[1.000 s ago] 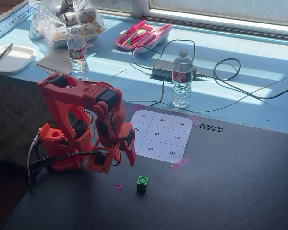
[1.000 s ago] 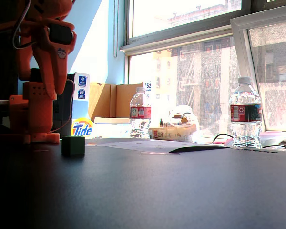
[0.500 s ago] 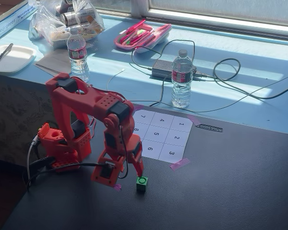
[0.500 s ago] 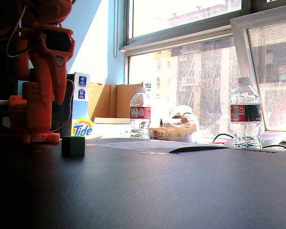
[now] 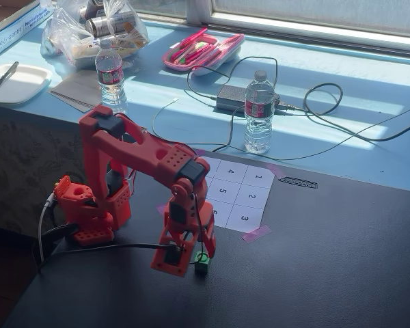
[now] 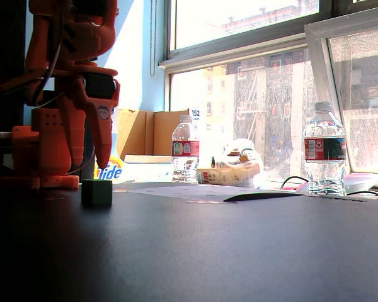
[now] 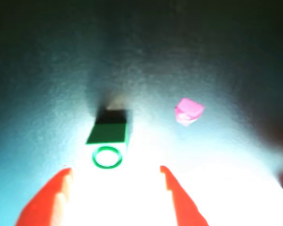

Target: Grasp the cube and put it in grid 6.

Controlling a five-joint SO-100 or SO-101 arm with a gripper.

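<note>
The green cube (image 5: 203, 262) rests on the black table in front of the numbered sheet, its ring mark facing up. My red gripper (image 5: 191, 262) hangs over it, open. In the wrist view the cube (image 7: 108, 134) lies just ahead of the gripper (image 7: 115, 169), nearer the left finger, and nothing sits between the fingers. In the low fixed view the gripper (image 6: 90, 168) points down with its tips a little above the cube (image 6: 96, 192). Grid 6 (image 5: 221, 216) is the near middle cell of the sheet, partly hidden behind the arm.
A pink tape scrap (image 7: 188, 111) lies on the table left of the cube. Pink tape (image 5: 257, 234) holds the sheet's corner. Two water bottles (image 5: 259, 113) (image 5: 111, 75), cables and a charger (image 5: 232, 98) sit on the blue ledge behind. The arm's base (image 5: 89, 212) stands at the left.
The arm has stretched forward and down from its folded pose, bringing the open gripper over the cube. The cube has stayed in place.
</note>
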